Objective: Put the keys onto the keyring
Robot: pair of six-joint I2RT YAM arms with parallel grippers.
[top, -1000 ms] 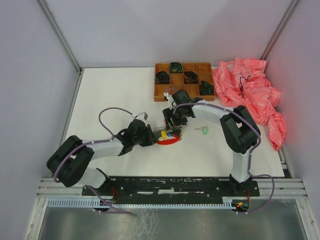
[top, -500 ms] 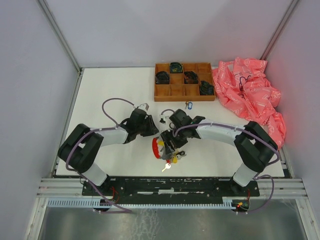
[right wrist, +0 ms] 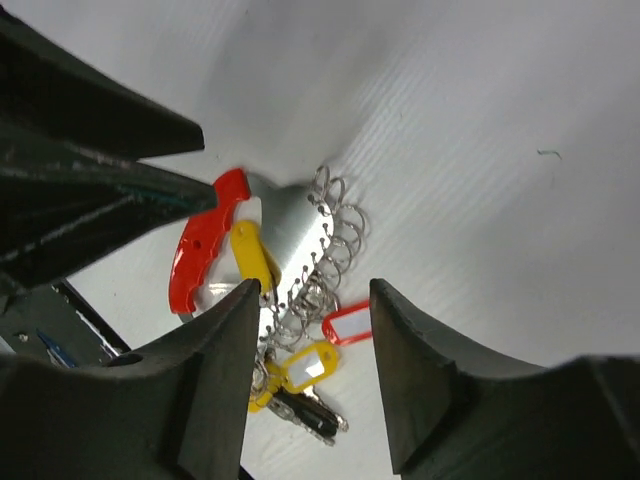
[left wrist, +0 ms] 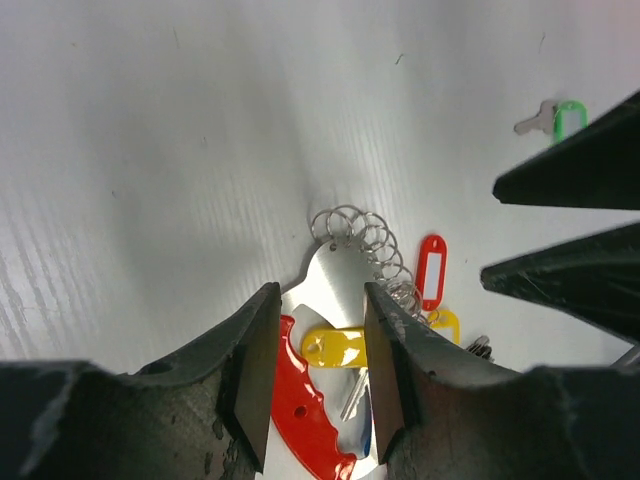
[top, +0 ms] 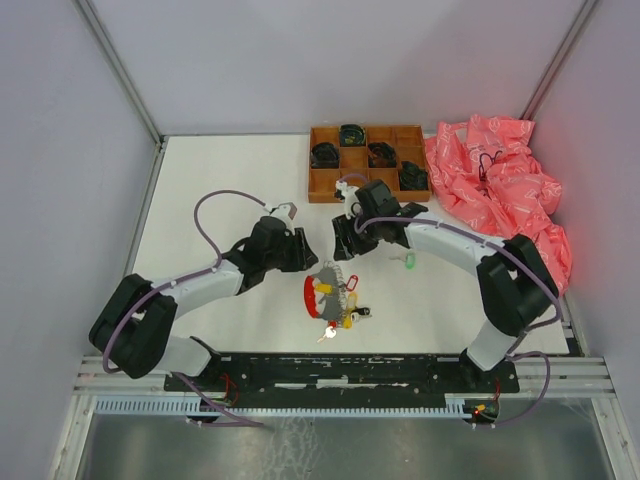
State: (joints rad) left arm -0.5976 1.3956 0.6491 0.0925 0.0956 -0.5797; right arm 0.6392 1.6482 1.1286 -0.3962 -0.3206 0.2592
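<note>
Now both arms hover close over the work. A second ago they met over the keyring; half a second ago the right one alone was on it, nearer the bases.

Over the bunch hangs the left gripper, jaws parted, nothing between them. Opposite, the right gripper is likewise parted and empty (its own camera looks down on the rings through the gap).

The keyring lies free on the table, between the two grippers and a little nearer the bases. Its red strap curves along one side, with the yellow tag and red tag beside a chain of small rings. The green key lies apart, near the right forearm, not on the ring.

Judgement: a release, not a threading. At least that key is left to add, so the ring wants a fresh grasp.

Room: pale grey walls on three sides. Table white, matt, faintly ribbed. Pink bag crumpled at the far right. Wooden tray just beside it at the far edge, with dark coiled items in several compartments.
</note>
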